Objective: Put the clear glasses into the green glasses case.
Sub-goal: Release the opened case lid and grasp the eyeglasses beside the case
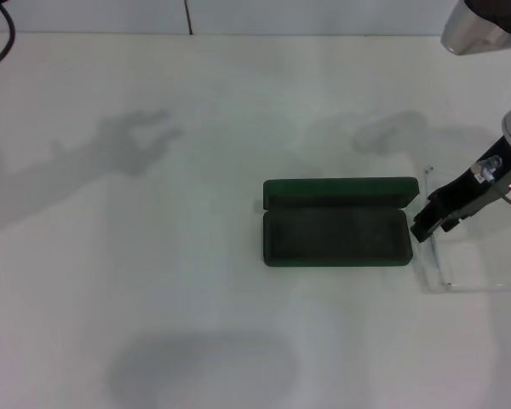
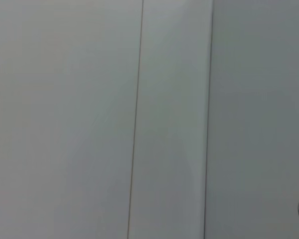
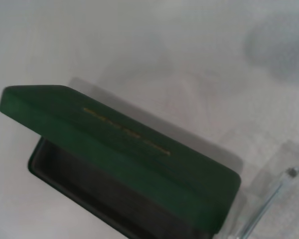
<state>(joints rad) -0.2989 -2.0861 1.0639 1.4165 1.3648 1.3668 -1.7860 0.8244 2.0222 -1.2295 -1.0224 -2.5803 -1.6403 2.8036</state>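
Fingers (image 1: 426, 228) of the right gripper (image 1: 432, 223) are dark and point down toward the table (image 1: 153, 281), just beside the right end of the green glasses case (image 1: 335, 223); whether they are apart or together, I cannot tell from any view. Only the head view shows this gripper, and it also shows the whole case, lying open near the middle of the table with its lid raised at the far side. The clear glasses (image 1: 460, 256) lie on the table to the right of the case, partly under the gripper, and they are very faint there. From the right wrist view the lid appears from outside with a small gold mark (image 3: 127, 132), and one thin clear temple (image 3: 266, 206) near the case. From the left wrist view only a pale flat surface (image 2: 65, 119) is seen; the left gripper itself does not appear anywhere.
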